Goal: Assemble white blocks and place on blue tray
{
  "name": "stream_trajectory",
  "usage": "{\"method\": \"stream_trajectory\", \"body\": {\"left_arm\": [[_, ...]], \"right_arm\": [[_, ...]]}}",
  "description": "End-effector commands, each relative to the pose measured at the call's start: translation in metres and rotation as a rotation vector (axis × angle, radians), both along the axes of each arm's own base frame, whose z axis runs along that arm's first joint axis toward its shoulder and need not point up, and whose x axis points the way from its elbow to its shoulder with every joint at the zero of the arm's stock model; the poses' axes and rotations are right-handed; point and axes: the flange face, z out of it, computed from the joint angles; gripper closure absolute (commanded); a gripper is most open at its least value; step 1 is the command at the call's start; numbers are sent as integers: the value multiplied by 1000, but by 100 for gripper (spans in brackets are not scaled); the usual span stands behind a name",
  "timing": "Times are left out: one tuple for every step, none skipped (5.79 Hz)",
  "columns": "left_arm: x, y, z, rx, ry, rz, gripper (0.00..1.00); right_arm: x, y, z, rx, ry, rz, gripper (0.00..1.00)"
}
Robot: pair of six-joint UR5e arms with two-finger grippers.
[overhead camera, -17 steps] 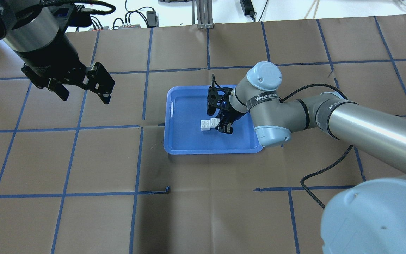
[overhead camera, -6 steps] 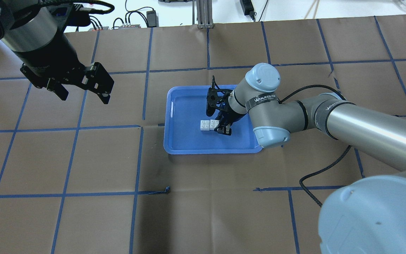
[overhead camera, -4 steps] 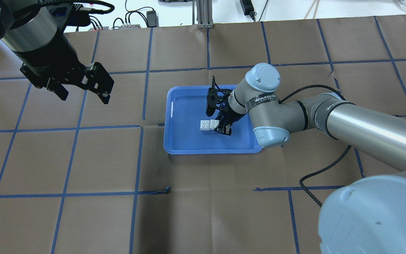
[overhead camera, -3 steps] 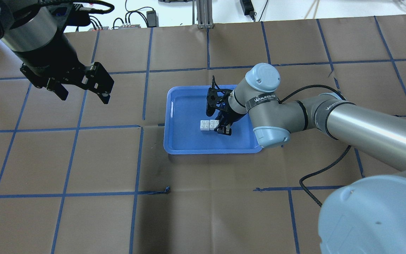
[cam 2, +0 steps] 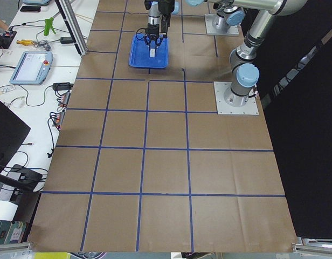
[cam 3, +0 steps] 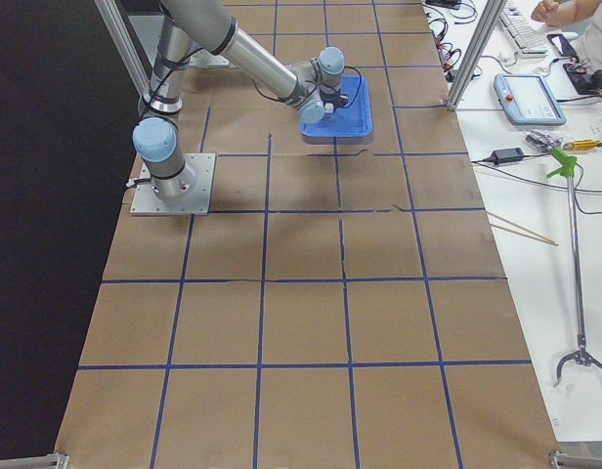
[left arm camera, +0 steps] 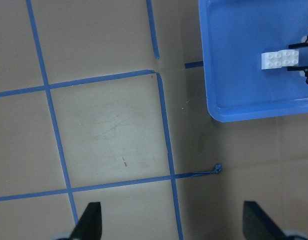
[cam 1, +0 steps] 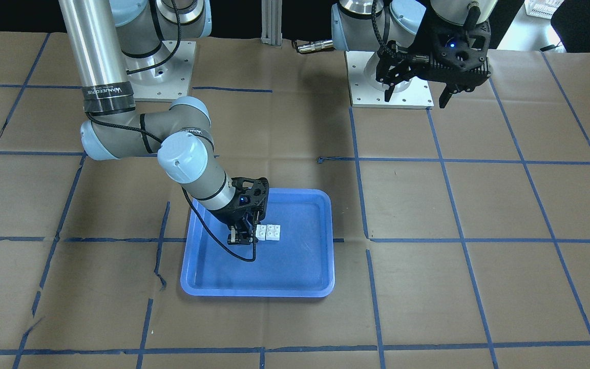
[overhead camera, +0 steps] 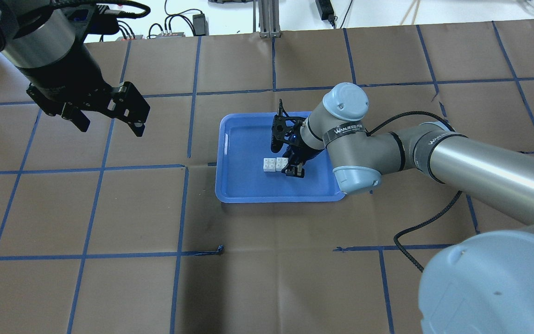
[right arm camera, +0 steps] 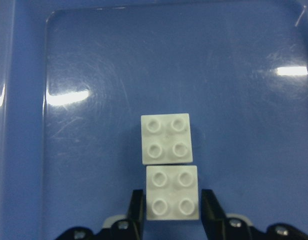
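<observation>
Two white blocks lie side by side, touching, on the floor of the blue tray (overhead camera: 239, 185). In the right wrist view the near block (right arm camera: 172, 192) sits between my right gripper's (right arm camera: 172, 200) fingers, which stand just clear of its two sides; the far block (right arm camera: 166, 137) lies just beyond it. The overhead view shows the right gripper (overhead camera: 290, 164) low over the tray at the blocks (overhead camera: 270, 164). My left gripper (overhead camera: 111, 126) is open and empty, high above the table's far left. Its wrist view shows the blocks (left arm camera: 280, 59) and tray (left arm camera: 234, 90) at the upper right.
Brown paper with blue tape grid lines covers the table (overhead camera: 267, 260). A black cable (overhead camera: 415, 232) hangs from the right arm over the table. The two arm base plates (cam 1: 387, 77) stand at the robot's side.
Since 2.9 s ago the right gripper shifted slightly down and opened a little. Over the last second nothing has visibly moved. The left arm stays still.
</observation>
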Motion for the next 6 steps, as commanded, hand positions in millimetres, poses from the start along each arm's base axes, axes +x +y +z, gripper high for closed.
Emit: {"method": "stream_trajectory", "body": {"left_arm": [[0,0,1,-2,1,0,1],[0,0,1,-4,3,0,1],[0,0,1,-4,3,0,1],[0,0,1,-4,1,0,1],[0,0,1,-4,1,0,1],[0,0,1,-4,1,0,1]], "right_arm": [[-1,-5,10,-22,1,-8,0],[-7,-17,27,-51,9,-22,0],[-21,-23,37,-3,66,-88,0],[-46,-28,61,66,123,-240,0],[-75,-32,100,101,175,-389,0],[-97,-34,129,145,222,-549,0]]}}
